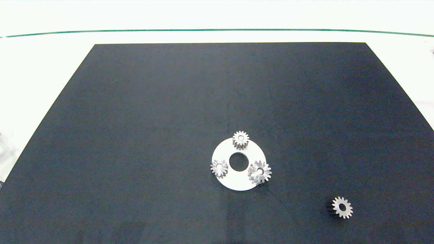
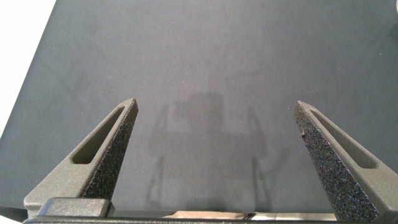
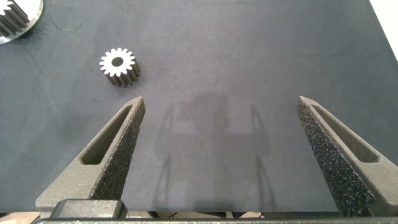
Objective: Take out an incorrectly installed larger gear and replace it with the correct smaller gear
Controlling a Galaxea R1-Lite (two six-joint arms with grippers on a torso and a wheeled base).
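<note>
A white round plate with a centre hole lies on the dark mat and carries three gears. The larger gear, with many thin pointed teeth, sits at the plate's right edge. The smaller gear lies loose on the mat to the front right; the right wrist view shows this smaller gear ahead of my right gripper, which is open over bare mat. My left gripper is open too, with only mat beneath it. Neither arm shows in the head view.
Two other small gears sit on the plate, one at the back and one at the left. The dark mat covers most of a white table. A plate edge shows in the right wrist view.
</note>
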